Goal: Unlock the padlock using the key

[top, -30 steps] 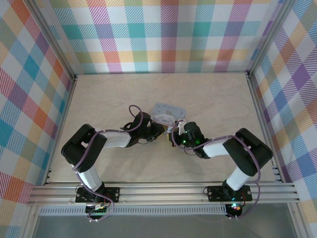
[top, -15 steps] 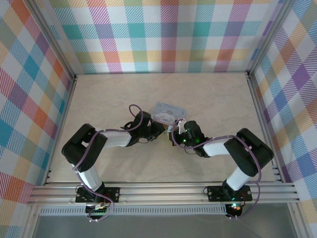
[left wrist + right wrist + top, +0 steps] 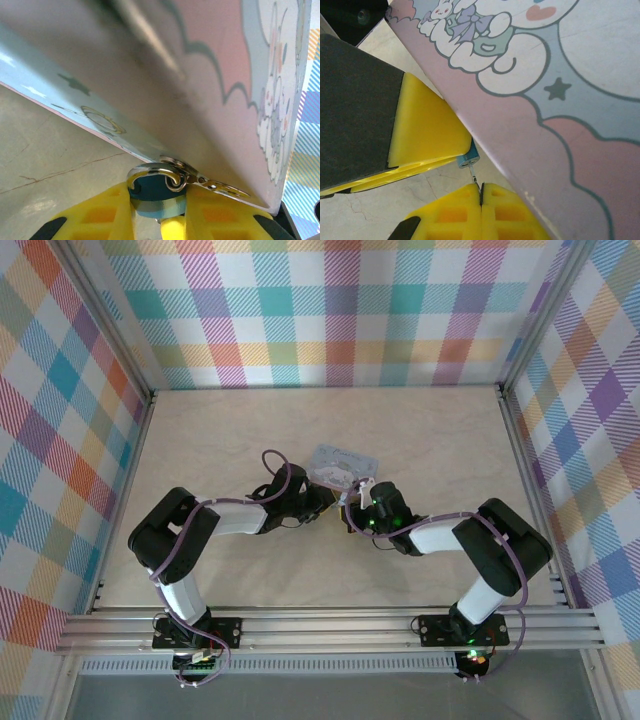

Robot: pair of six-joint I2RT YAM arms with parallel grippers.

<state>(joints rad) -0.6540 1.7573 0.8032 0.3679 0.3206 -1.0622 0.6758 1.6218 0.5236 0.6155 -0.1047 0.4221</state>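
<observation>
**Operator A:** Checking clearance: what has each hand got?

**Operator B:** My left hand (image 3: 159, 212) is clamped on the small blue padlock (image 3: 150, 194), right under the edge of the tin (image 3: 560, 125). My right hand (image 3: 481, 194) is pinched fully closed on the key (image 3: 474, 175), whose tip touches the padlock. Bare surface (image 3: 440, 440) lies beyond the tin.

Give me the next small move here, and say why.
Probably roll the right gripper about the key to turn it. Its fingers are shut on the key, whose tip meets the padlock. The left gripper clamps the padlock, whose shackle looks closed.
</observation>
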